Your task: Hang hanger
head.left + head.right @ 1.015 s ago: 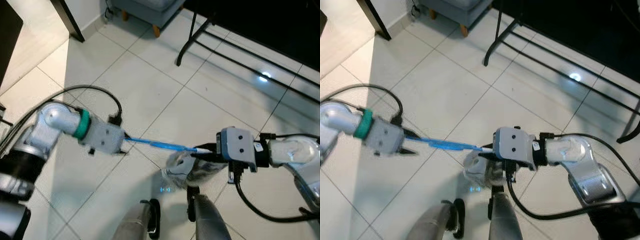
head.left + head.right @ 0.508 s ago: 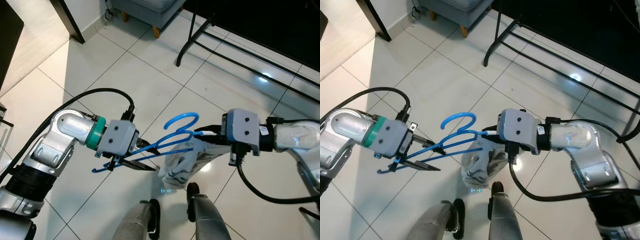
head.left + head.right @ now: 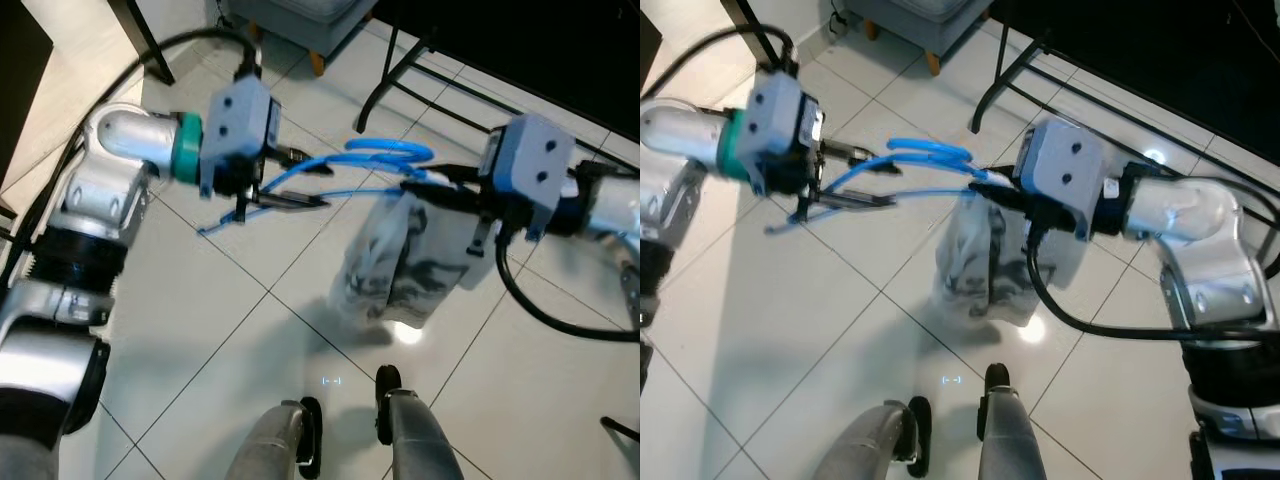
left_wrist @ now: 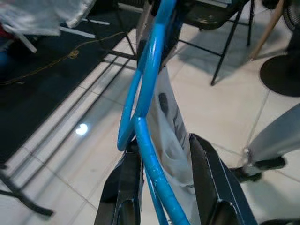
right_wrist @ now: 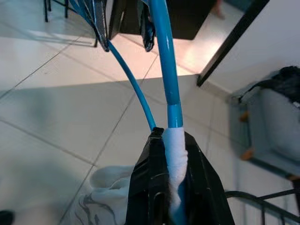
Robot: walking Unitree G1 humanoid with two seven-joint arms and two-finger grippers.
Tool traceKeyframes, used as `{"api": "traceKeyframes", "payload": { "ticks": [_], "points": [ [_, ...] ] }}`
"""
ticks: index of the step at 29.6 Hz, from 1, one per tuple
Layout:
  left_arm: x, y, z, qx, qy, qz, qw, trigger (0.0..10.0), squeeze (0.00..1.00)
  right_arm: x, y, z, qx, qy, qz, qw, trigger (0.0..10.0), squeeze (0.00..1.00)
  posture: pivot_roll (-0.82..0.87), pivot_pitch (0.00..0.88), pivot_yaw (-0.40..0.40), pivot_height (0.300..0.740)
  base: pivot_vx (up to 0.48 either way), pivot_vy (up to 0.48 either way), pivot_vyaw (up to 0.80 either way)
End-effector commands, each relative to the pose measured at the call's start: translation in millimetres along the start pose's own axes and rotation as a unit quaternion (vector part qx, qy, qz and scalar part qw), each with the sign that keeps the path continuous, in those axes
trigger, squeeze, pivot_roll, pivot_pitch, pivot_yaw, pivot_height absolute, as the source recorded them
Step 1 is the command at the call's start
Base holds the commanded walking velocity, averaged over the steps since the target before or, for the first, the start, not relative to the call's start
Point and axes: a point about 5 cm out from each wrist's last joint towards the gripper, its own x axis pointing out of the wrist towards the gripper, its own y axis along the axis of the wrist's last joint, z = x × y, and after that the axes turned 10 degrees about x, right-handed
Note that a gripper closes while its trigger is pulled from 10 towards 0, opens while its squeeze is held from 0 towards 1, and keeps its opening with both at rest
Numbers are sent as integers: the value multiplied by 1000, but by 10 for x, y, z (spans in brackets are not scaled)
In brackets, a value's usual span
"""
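Above a white tiled floor [image 3: 210,330], a blue hanger [image 3: 340,180] with a pale printed garment [image 3: 405,260] draped on it is held in the air between the robot's two arms. At the far left a dark door frame [image 3: 140,40] stands at the wall's edge; farther along, a grey upholstered seat [image 3: 300,20] on wooden feet sits at the upper edge, and beside it the black metal frame of a rack [image 3: 385,70] slants down to the floor, with a dark rug or mat [image 3: 560,60] beyond it. None of these touches the hanger.

The left gripper [image 3: 300,180] has its fingers either side of one end of the hanger; in the left wrist view the fingers [image 4: 124,187] flank the blue bar with some gap showing, so whether they pinch it cannot be told. The hanger's long axis runs roughly level from left to right across the robot's front, its hook [image 3: 930,150] curving away from the robot, towards the rack. The garment hangs straight down from the right half of the bar.

The right gripper [image 5: 168,154] is clamped on the bar's other end, fingers closed over the blue rod and a fold of white cloth. At the bottom edge, the robot's two feet [image 3: 345,435] stand on the tiles.
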Motion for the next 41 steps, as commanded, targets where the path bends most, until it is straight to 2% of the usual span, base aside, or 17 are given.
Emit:
{"api": "traceKeyframes", "payload": {
  "ticks": [1,2,4,9,13,17,18,22,24,25,27,28,29,30,34,39,41],
  "points": [
    [172,175,-154,53,33,31,998,10000,0,279,197,-300,-37,98,65,992,0,0,-110,243,163,737,0,0,0],
    [175,139,-188,76,31,11,997,10000,0,302,188,-287,-48,93,62,993,0,0,-111,242,162,737,0,0,0],
    [178,128,-187,84,27,4,996,10000,0,308,176,-301,-51,94,60,992,0,0,-111,242,162,737,0,0,0],
    [179,135,-223,83,35,8,996,10000,0,308,169,-319,-54,94,58,992,0,0,-117,232,168,737,0,0,0],
    [156,152,-285,76,46,15,996,10000,0,287,168,-241,-56,74,53,994,0,0,-119,218,169,737,0,0,0],
    [139,146,-311,83,66,9,994,10000,0,279,155,-216,-62,67,47,995,0,0,-119,211,171,737,0,0,0],
    [96,112,-315,89,71,0,994,10000,0,280,142,-209,-66,59,45,995,0,0,-123,198,175,737,0,0,0],
    [50,61,-277,93,51,-9,994,10000,0,278,117,-198,-69,53,42,995,0,0,-122,195,174,737,0,0,0],
    [-11,3,-143,80,-9,-14,997,10000,0,257,77,-169,-73,46,33,996,0,0,-118,191,177,737,0,0,0],
    [-11,3,-143,80,-9,-14,997,10000,0,257,77,-169,-73,46,33,996,0,0,-118,191,177,737,0,0,0],
    [-71,-55,42,59,-76,-18,995,10000,0,239,58,-135,-78,35,29,996,0,0,-114,186,182,737,0,0,0],
    [-71,-55,42,59,-76,-18,995,10000,0,239,58,-135,-78,35,29,996,0,0,-114,186,182,737,0,0,0],
    [-95,-87,131,53,-101,-22,993,10000,0,236,52,-119,-82,29,28,996,0,0,-113,187,182,737,0,0,0],
    [-95,-87,131,53,-101,-22,993,10000,0,236,52,-119,-82,29,28,996,0,0,-113,187,182,737,0,0,0],
    [-136,-170,301,30,-139,-29,989,10000,0,239,30,-88,-99,17,22,995,0,0,-109,187,181,737,0,0,0],
    [-164,-219,292,2,-134,-27,991,10000,0,241,9,-100,-119,29,10,992,0,0,-107,190,179,737,0,0,0],
    [-232,-212,102,-47,-87,-15,995,10000,0,234,-29,-135,-135,46,-3,990,0,0,-111,191,179,737,0,0,0]
  ]
}}
